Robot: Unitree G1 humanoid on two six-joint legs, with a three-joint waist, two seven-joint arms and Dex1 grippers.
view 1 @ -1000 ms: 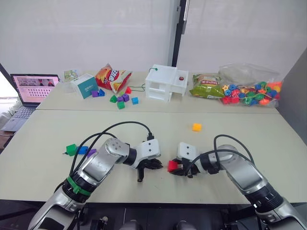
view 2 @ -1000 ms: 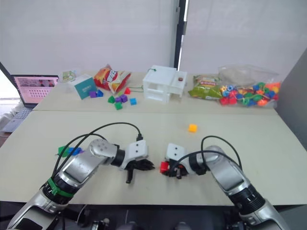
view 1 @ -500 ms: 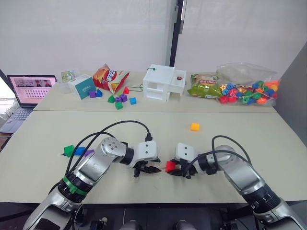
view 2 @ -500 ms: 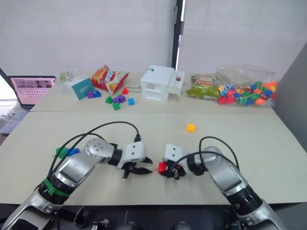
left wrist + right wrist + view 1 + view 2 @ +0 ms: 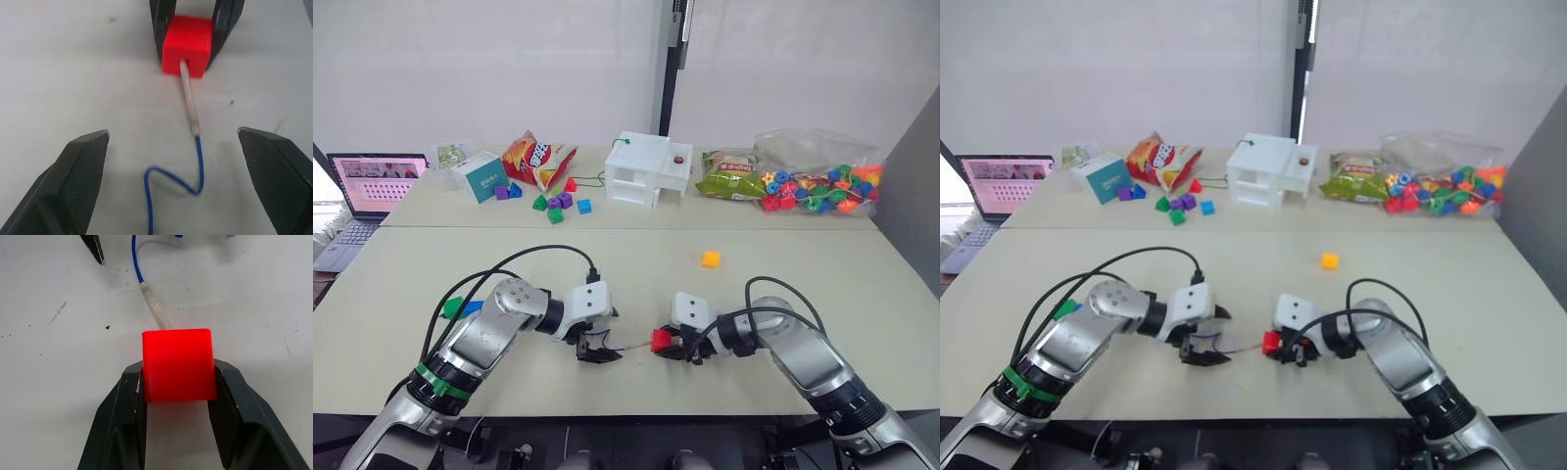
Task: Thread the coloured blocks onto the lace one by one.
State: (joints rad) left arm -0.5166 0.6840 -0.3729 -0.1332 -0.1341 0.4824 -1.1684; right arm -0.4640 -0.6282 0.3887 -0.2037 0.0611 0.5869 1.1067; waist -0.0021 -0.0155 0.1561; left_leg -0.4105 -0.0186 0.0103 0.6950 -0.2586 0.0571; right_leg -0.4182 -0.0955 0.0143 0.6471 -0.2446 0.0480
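Observation:
My right gripper (image 5: 674,345) is shut on a red block (image 5: 178,364), holding it just above the near table. The lace (image 5: 198,161), a thin blue string, lies curled on the table, and its stiff pale tip (image 5: 190,103) sticks into the hole in the red block (image 5: 661,340). My left gripper (image 5: 597,350) is open to the left of the block, its fingers (image 5: 80,166) spread wide either side of the lace and touching nothing. A yellow block (image 5: 711,259) lies further back on the right. A green block (image 5: 454,306) and a blue block (image 5: 473,308) sit behind my left arm.
Along the far table stand a laptop (image 5: 377,181), a teal box (image 5: 487,176), a crisp bag (image 5: 540,157), small coloured pieces (image 5: 558,203), a white box (image 5: 651,168), a green snack bag (image 5: 734,181) and a clear bag of beads (image 5: 818,186).
My left gripper has opened, let go of the lace and drawn back to the left. The lace tip stays in the red block. My right gripper has held still.

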